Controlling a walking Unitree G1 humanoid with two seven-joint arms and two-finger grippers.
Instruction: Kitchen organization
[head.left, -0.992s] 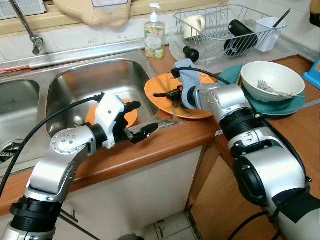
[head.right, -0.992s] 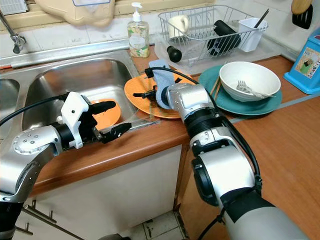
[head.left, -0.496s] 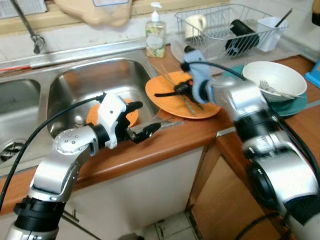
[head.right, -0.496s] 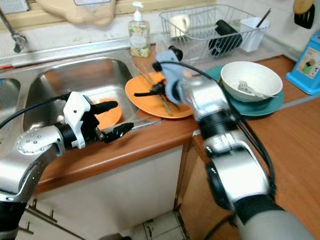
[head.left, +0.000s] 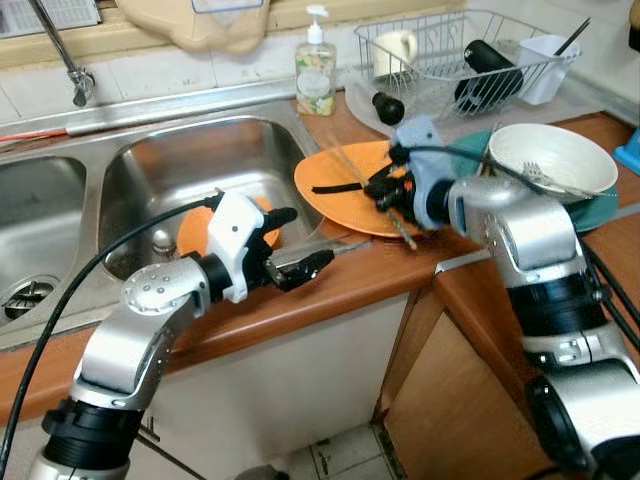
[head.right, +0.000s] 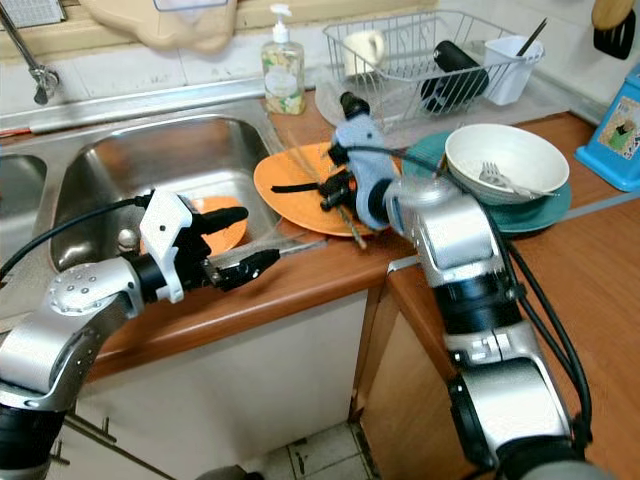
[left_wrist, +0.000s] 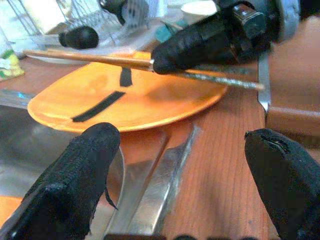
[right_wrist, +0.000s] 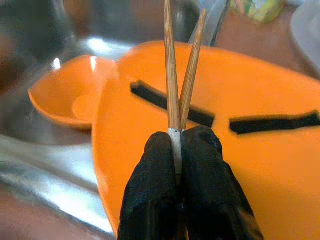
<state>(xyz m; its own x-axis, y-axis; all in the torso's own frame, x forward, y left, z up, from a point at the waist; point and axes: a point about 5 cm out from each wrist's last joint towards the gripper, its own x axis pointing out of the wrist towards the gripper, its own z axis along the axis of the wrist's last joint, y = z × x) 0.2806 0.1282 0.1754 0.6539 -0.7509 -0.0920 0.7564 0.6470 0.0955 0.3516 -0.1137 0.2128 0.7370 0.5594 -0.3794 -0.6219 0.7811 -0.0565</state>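
Wooden chopsticks (right_wrist: 176, 85), slim, pale and crossing at a slight angle, are pinched by the right gripper's (head.right: 338, 187) closed fingers above the orange plate (head.left: 345, 180), while the left gripper's (head.left: 290, 243) fingers gape empty over the worktop (head.left: 330, 290) edge

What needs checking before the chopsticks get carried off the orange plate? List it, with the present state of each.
1. Right end effector shut on the chopsticks: ok.
2. Both sticks held: ok, though their tips splay apart.
3. Chopsticks lifted off the orange plate: ok, going by the left wrist view.
4. Left end effector open, holding nothing, over the counter edge: ok.
5. Orange plate seated flat: not ok, it overhangs the sink.
6. Room in the dish rack: cannot tell.
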